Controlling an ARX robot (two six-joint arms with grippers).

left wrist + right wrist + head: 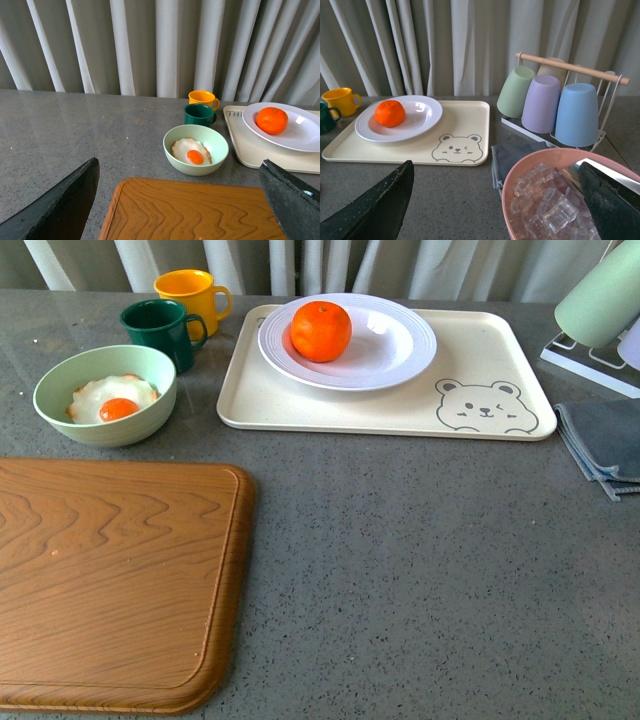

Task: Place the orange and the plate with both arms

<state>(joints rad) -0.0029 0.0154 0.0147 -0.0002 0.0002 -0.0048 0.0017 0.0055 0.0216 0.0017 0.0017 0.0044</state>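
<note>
Orange (321, 331) on plate (347, 341) sits well beyond our spread, empty fingers (375, 205), right gripper (495, 210) nearer.

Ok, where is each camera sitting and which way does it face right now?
Front: on the body, looking down at the tray; no arm shows.
Left wrist: low over the board, facing the curtain; left gripper open.
Right wrist: above the pink ice bowl, facing the cup rack; right gripper open.
All share the orange on the plate.
</note>
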